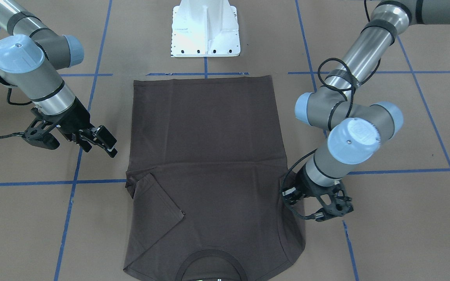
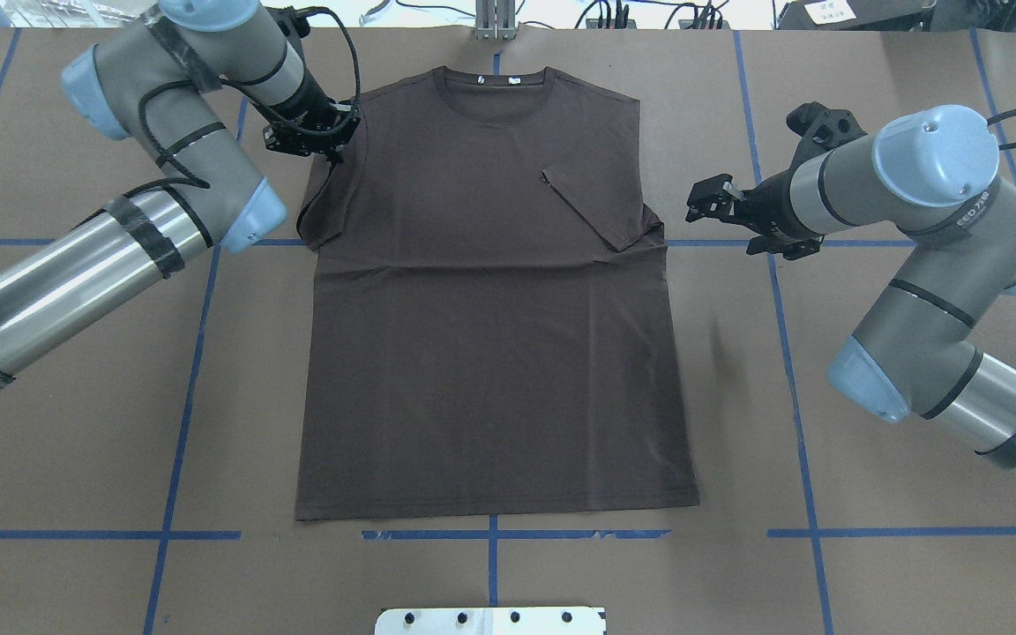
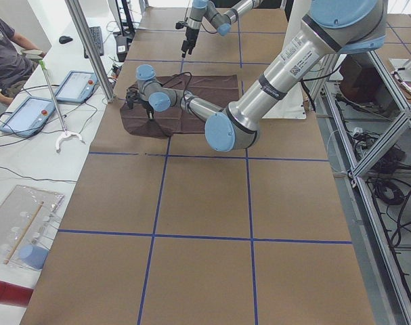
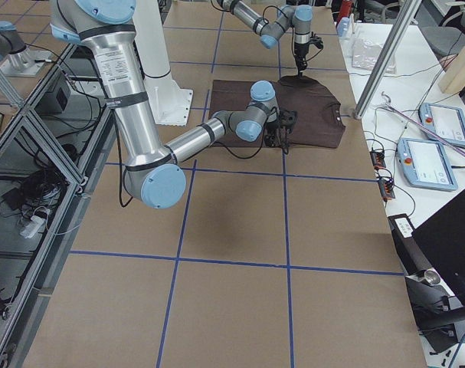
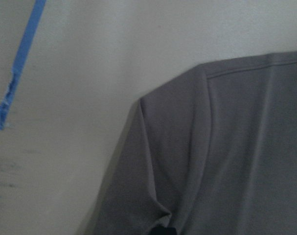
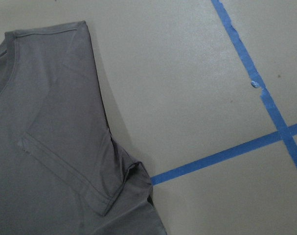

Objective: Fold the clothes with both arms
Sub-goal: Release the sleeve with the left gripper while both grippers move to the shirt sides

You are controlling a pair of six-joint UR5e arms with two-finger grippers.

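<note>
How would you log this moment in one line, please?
stage: sleeve folds | T-shirt: flat | right-side sleeve: folded in | left gripper: at left-side sleeve, grip unclear | right gripper: open, beside shirt, not touching

I see a brown table marked into squares with blue tape. A dark shirt lies spread at its middle, with the collar toward the far edge and the hem toward the robot. In my overhead view, the sleeve on the right is folded in over the chest. A white base stands near the hem, apart from it.
</note>
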